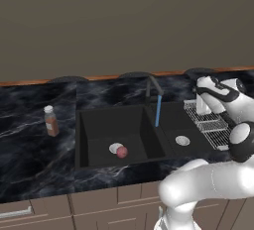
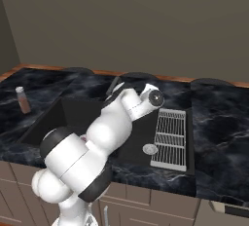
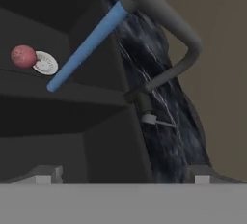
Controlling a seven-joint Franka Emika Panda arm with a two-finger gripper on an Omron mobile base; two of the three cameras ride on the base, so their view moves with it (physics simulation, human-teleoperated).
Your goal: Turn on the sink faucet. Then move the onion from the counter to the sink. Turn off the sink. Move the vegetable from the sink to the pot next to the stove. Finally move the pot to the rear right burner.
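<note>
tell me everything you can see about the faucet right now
The faucet is slim and dark, matte grey-black like metal. A thin upright neck rises from the counter behind the sink, near the divider between the basins, then bends into a spout angled forward. A small thin lever sticks out near its base in the hand view. It is on: a straight blue stream runs from the spout tip into the sink. Nothing touches it.

Reddish-pink onion (image 1: pixel 122 151), matte black sink (image 1: pixel 99 125), blue water stream (image 1: pixel 158 110), white-veined black counter (image 1: pixel 30 144), brown white-capped bottle (image 1: pixel 50 121)
</note>
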